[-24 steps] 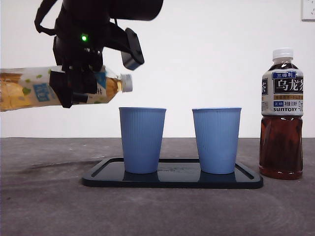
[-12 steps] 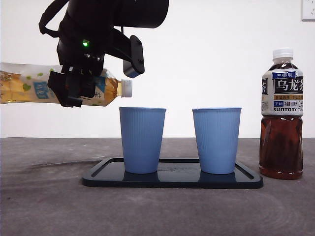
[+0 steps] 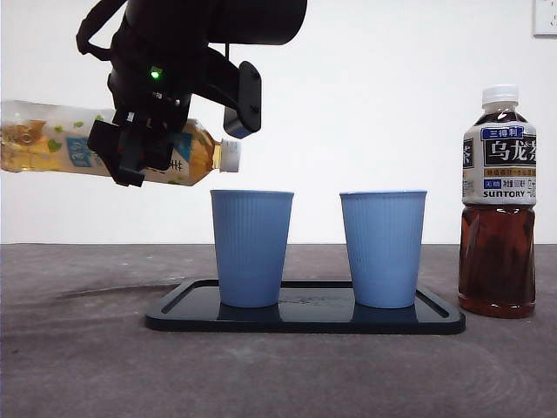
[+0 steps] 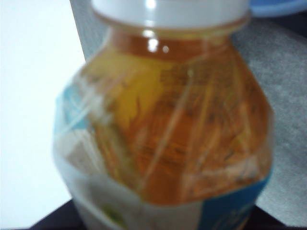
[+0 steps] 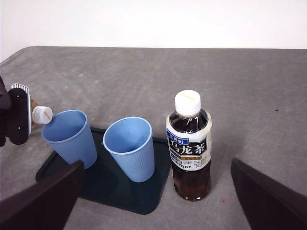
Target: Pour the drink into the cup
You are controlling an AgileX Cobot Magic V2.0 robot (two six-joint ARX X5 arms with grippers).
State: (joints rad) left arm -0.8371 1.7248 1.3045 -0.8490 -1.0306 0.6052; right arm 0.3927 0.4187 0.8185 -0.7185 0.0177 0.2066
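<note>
My left gripper (image 3: 130,152) is shut on the drink bottle (image 3: 48,144), a clear bottle of amber drink with a blue and white label. It lies nearly level in the air, its white cap (image 3: 231,155) dipped slightly, just above and left of the left blue cup (image 3: 251,248). The left wrist view is filled by the bottle's shoulder (image 4: 172,129) and cap (image 4: 168,9). A second blue cup (image 3: 383,248) stands to the right on the same black tray (image 3: 305,318). My right gripper (image 5: 157,165) hangs open high above the table, holding nothing.
A capped bottle of dark oolong tea (image 3: 498,205) stands upright on the grey table just right of the tray, also seen as the dark bottle (image 5: 189,143) in the right wrist view beside both cups (image 5: 130,146).
The held bottle has tipped: its cap end dropped and shifted slightly right toward the left cup while its base rose. Cups, tray and dark bottle have not moved.
</note>
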